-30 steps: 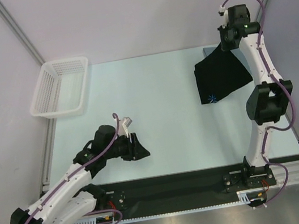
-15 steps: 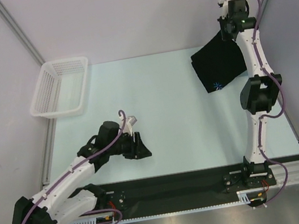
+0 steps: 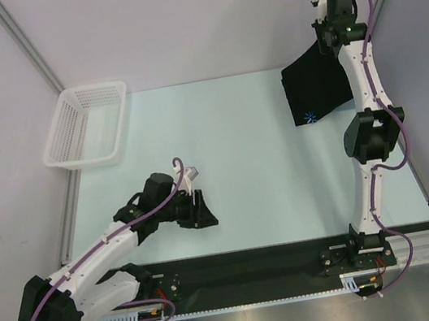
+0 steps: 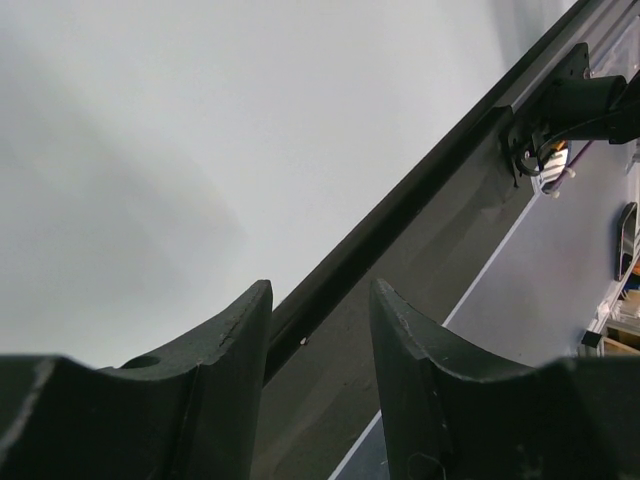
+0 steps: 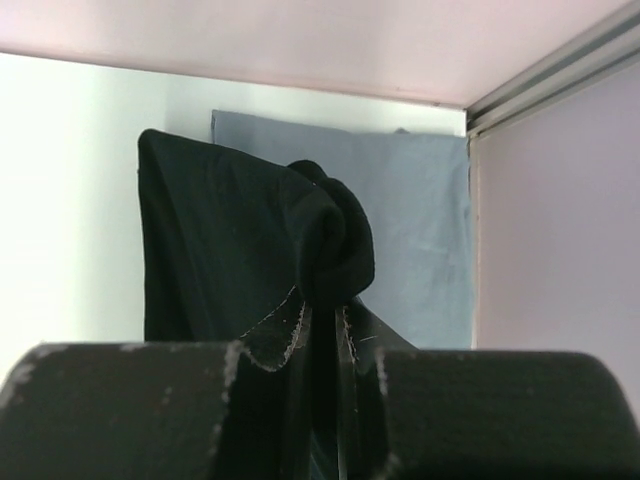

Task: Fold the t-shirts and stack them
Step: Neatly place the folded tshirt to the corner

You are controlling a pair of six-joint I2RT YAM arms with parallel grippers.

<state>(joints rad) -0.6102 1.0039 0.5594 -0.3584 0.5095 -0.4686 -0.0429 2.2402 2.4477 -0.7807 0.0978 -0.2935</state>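
The black t-shirt [image 3: 316, 87] hangs at the far right of the table, its blue-white starburst mark [image 3: 310, 118] at the lower edge. My right gripper [image 5: 322, 322] is shut on a bunched fold of that shirt [image 5: 335, 245], held up above the table. Behind and under it, the slate grey-blue t-shirt [image 5: 425, 230] lies flat in the back right corner. My left gripper [image 3: 202, 210] hovers low near the front left of the table, far from both shirts. It is open, with nothing between its fingers [image 4: 232, 345].
A white mesh basket [image 3: 85, 124] stands at the back left corner. Walls and frame posts close the back and right sides near the right arm. A black rail [image 3: 249, 266] runs along the near table edge by the arm bases.
The right gripper has carried the black t-shirt further back and to the right, and the cloth has swung round under it. The left arm has shifted slightly, its gripper still open.
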